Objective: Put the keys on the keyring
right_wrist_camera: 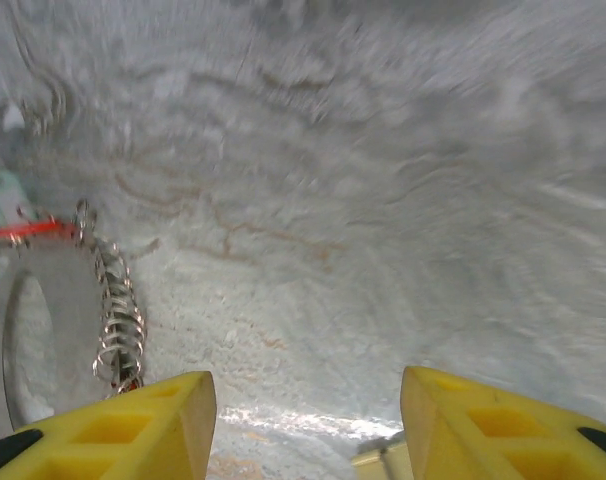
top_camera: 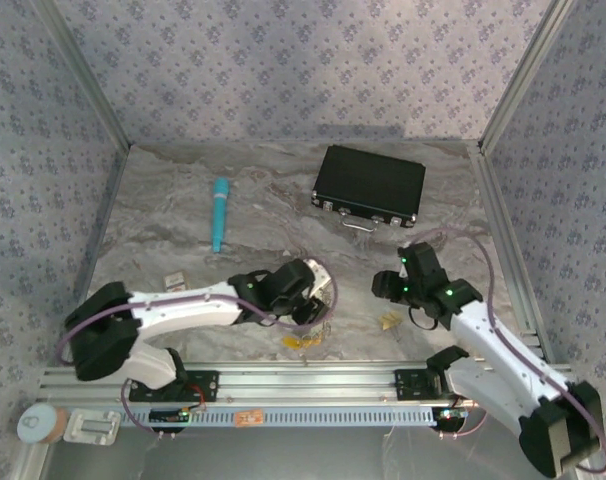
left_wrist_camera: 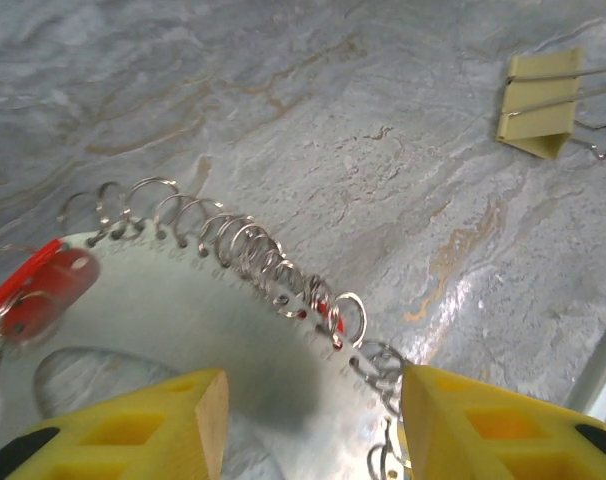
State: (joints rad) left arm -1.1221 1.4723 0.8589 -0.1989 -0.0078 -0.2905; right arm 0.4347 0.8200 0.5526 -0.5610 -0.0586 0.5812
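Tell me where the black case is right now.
In the top view, the black case lies flat near the far edge of the table, right of centre, with the teal tube off to its left.

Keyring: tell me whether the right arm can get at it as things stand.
Probably yes. The right pincer is open over bare table, and the keyring lies close on its left with nothing between. The left pincer hangs over the ring and may crowd it.
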